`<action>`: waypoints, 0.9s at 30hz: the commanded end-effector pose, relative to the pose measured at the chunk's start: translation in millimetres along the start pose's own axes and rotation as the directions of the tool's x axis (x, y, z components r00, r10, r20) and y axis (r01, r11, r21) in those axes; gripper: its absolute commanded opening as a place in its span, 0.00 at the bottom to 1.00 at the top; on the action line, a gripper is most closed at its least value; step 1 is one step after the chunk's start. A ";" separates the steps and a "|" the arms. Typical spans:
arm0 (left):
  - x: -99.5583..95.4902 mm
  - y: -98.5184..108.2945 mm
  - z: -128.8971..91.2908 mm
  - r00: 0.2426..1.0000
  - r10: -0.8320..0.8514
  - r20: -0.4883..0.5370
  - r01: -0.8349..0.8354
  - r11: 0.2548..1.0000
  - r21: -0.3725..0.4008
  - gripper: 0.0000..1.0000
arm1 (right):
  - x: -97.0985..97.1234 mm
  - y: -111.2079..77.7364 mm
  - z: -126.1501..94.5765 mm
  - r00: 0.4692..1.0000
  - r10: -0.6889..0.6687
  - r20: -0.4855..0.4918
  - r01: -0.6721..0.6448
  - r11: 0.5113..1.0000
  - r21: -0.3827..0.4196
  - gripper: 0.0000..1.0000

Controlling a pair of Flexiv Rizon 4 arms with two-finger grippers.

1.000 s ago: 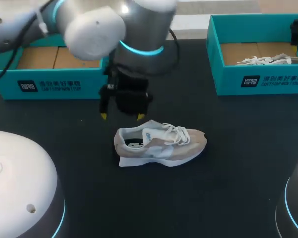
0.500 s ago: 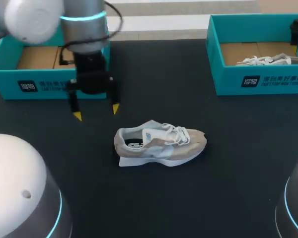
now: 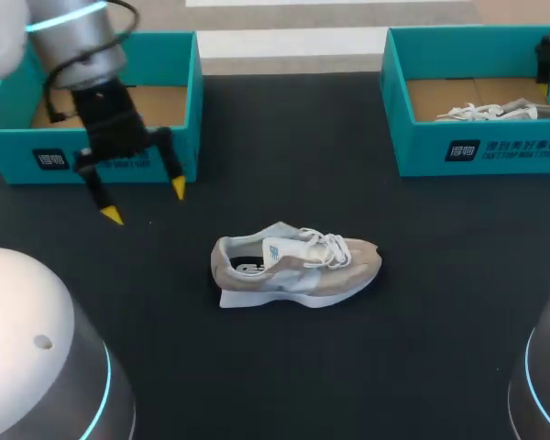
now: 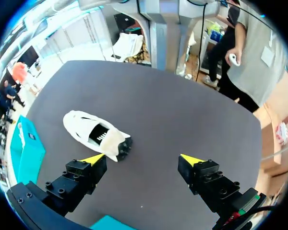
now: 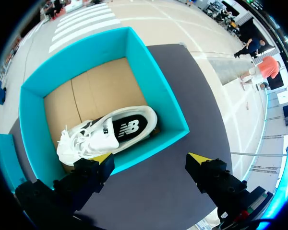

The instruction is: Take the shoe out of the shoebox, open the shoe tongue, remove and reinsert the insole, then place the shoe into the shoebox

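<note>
While fingers (image 4: 93,159) apart on left hand (image 3: 145,202) and right hand (image 5: 150,157), white shoe (image 5: 110,132) inside right shoebox (image 5: 151,86).

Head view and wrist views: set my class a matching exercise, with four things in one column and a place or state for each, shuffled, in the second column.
Column A
1. beige shoe
2. white shoe
3. left end effector
4. left box

Column B
a. open, holding nothing
b. inside the right box
c. lying on the dark table, between the boxes
d. teal, no shoe visible inside

Pairs: 1-c, 2-b, 3-a, 4-d
</note>
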State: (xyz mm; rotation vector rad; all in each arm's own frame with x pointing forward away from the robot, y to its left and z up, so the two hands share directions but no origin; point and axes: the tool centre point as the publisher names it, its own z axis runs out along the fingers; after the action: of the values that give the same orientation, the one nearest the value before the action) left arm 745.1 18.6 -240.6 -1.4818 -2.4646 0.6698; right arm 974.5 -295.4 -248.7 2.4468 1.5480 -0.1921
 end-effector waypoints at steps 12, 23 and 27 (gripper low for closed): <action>51.3 13.5 -7.8 0.887 -0.255 0.384 0.217 0.966 0.140 1.00 | -0.2 -0.1 0.1 1.000 0.000 -0.001 0.000 1.000 -0.001 1.00; 51.3 13.5 -7.8 0.887 -0.255 0.384 0.217 0.966 0.140 1.00 | -0.2 -0.1 0.1 1.000 0.000 -0.001 0.000 1.000 -0.001 1.00; 51.3 13.5 -7.8 0.887 -0.255 0.384 0.217 0.966 0.140 1.00 | -0.2 -0.1 0.1 1.000 0.000 -0.001 0.000 1.000 -0.001 1.00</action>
State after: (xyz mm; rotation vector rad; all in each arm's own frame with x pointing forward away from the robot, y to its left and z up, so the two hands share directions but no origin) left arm 737.4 70.5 -242.2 -1.0720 -2.7719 1.0862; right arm 974.5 -295.5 -248.7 2.4469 1.5479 -0.1923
